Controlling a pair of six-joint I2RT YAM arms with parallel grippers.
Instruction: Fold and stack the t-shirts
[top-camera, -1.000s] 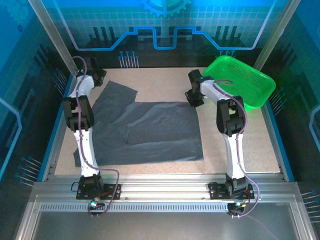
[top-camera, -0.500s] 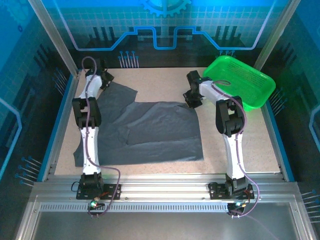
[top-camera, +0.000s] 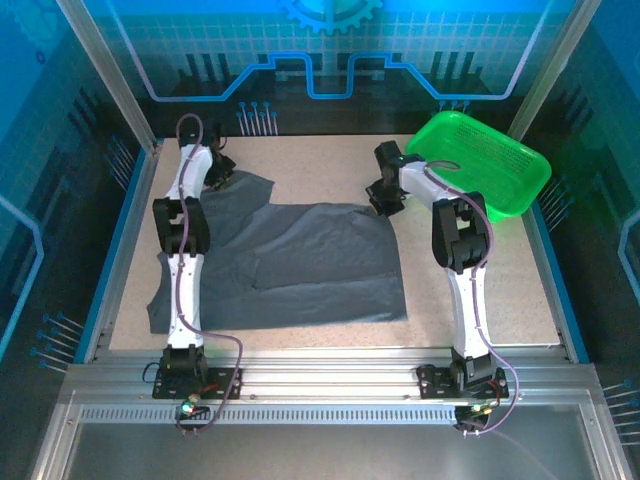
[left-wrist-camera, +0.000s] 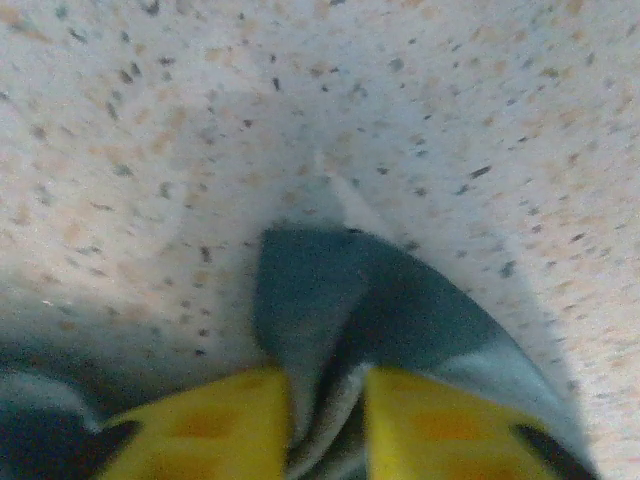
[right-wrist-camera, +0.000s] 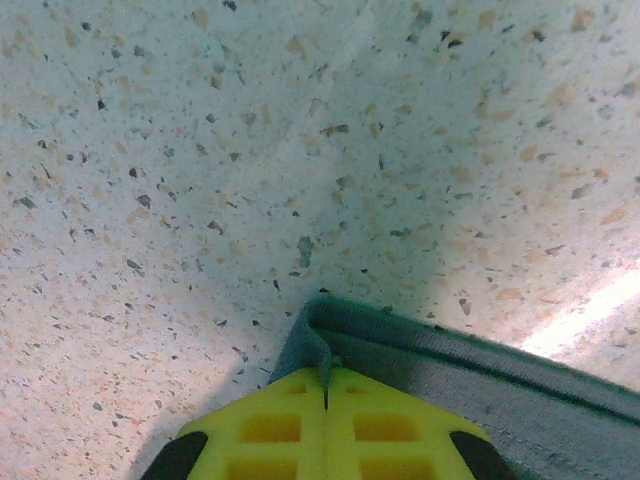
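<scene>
While the left gripper (left-wrist-camera: 322, 390) pinches the t-shirt (top-camera: 320, 260) at its far-left corner and the right gripper (right-wrist-camera: 325, 385) is clamped on its far-right corner, it lies spread across the table (top-camera: 480, 270). The fold looks about to begin: lift both corners evenly towards the near edge.

Dark grey t-shirt (top-camera: 310, 265) lies spread, apparently partly folded.

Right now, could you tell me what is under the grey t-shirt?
The speckled table shows around the t-shirt; whatever lies beneath the cloth is covered.
</scene>
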